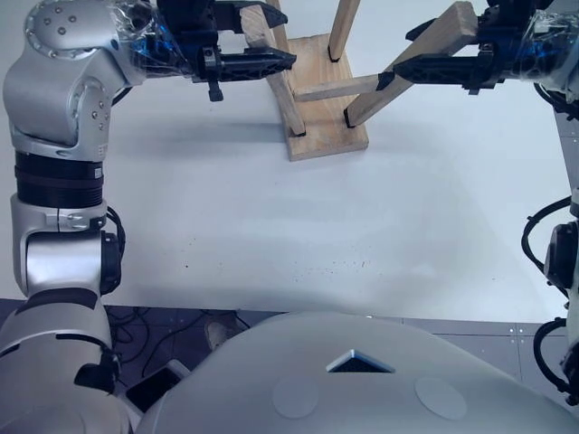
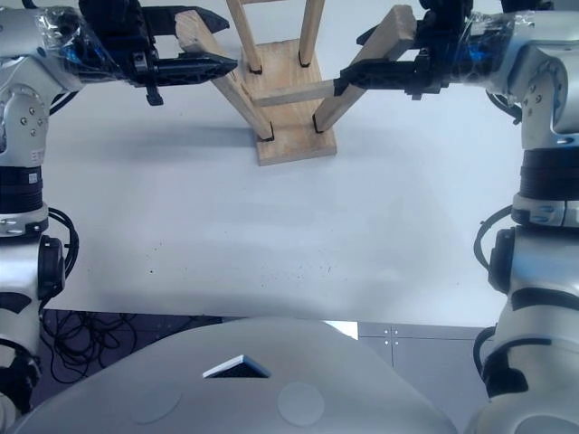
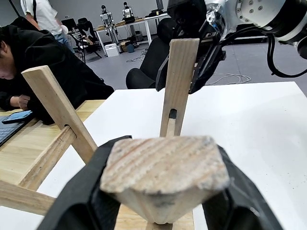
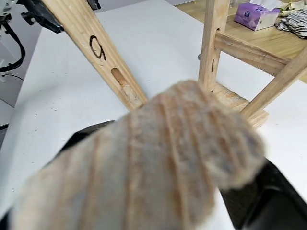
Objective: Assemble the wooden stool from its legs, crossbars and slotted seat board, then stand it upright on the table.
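Firmly gripped, the upturned stool stands between the two sets of jaws, its seat board flat on the white table.
The left gripper is clamped on the marked leg, which bears a penned figure like a 5. The right gripper is clamped on the opposite leg, and a crossbar spans between them. A wooden desk lies beyond.

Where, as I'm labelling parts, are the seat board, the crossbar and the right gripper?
Seat board (image 1: 327,131): left eye view, bare face between the legs.
Crossbar (image 1: 335,89): left eye view, mid-length.
Right gripper (image 1: 398,57): left eye view, between fingertips, clamped on a leg (image 1: 369,104).
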